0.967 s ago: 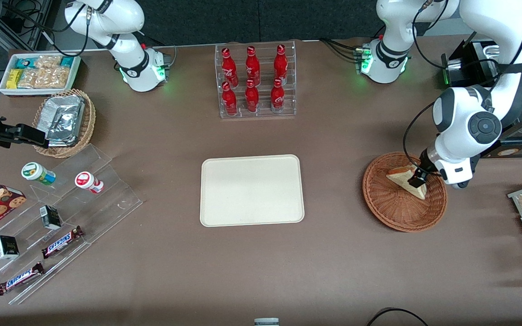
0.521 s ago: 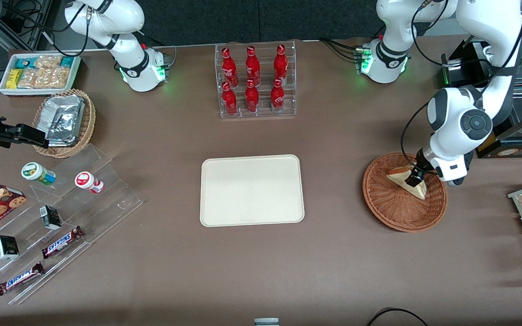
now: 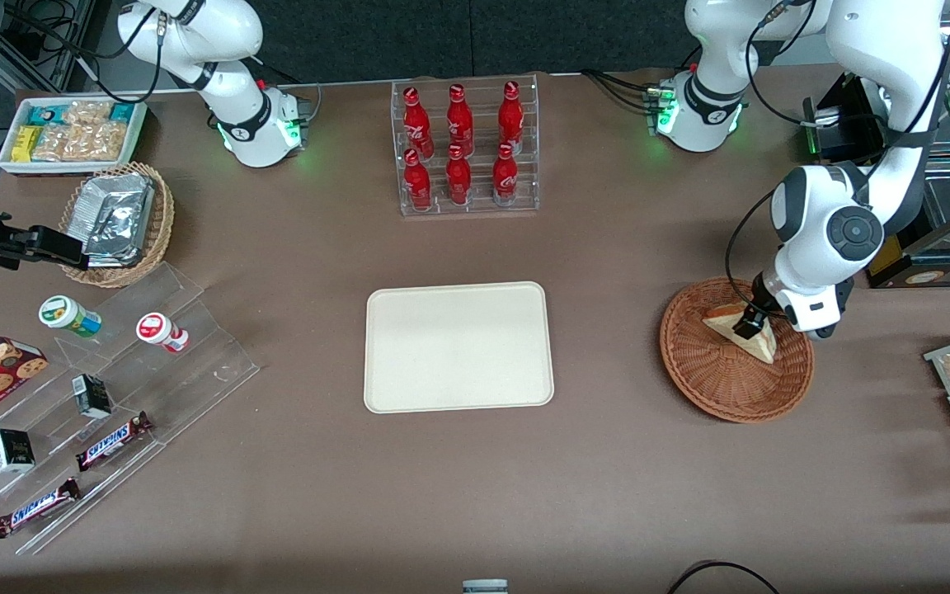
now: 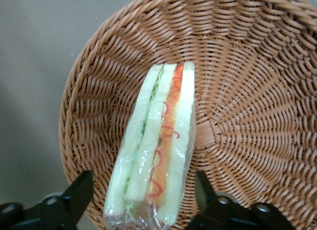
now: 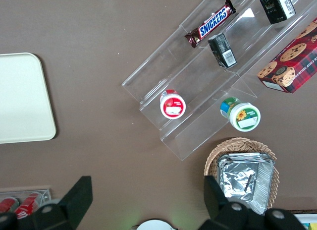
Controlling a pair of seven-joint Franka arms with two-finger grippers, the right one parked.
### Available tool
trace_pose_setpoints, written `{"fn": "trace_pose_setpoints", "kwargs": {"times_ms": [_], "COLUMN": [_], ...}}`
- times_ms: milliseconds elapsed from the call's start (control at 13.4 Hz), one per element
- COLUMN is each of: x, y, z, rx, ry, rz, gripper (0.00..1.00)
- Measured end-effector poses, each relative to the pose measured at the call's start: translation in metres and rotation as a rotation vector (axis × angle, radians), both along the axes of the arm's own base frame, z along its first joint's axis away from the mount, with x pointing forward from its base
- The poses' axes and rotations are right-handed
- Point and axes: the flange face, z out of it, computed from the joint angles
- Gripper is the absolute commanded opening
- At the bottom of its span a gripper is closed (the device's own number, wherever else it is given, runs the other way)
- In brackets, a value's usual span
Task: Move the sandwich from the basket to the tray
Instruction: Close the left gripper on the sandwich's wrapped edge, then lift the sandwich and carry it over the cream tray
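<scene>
Front view: I see the basket [image 3: 735,351] on the tabletop toward the working arm's end, about midway between the table's edge nearest the camera and the edge at the robot bases. The sandwich [image 3: 745,327] lies in it, in the part of the basket farther from the camera. The gripper [image 3: 749,325] is down inside the basket, at the sandwich. From here I cannot tell how far apart the fingers stand. The tray [image 3: 458,346] sits near the middle of the tabletop, well apart from the basket, with nothing on it. A clear rack of red bottles [image 3: 463,144] stands farther from the camera than the tray, near the edge at the bases.

Left wrist view: I see the sandwich [image 4: 154,145] in clear wrap, standing on edge on the basket weave [image 4: 247,116], filling stripe showing red and green. The two fingers [image 4: 79,195] stand wide, one on each side of the sandwich, with a visible gap between each finger and the wrap. Neither touches it.

Right wrist view: the tray's corner [image 5: 22,98] shows on the brown tabletop.
</scene>
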Motion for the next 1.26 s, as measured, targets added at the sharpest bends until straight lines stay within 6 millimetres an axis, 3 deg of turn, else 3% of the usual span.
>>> {"fn": "trace_pose_setpoints", "kwargs": {"times_ms": [446, 669, 818, 1041, 1190, 1264], "x": [0.014, 0.033, 0.043, 0.042, 0.031, 0.025], "y": [-0.005, -0.028, -0.066, -0.157, -0.215, -0.243], "z": [0.027, 0.082, 0.134, 0.209, 0.233, 0.234], "rx": [0.024, 0.049, 0.062, 0.042, 0.007, 0.002], "ry": [0.002, 0.094, 0.131, 0.076, 0.034, 0.028], "rz": [-0.027, -0.081, -0.15, -0.284, -0.37, -0.416], "gripper": [0.0, 0.0, 0.0, 0.0, 0.0, 0.0]}}
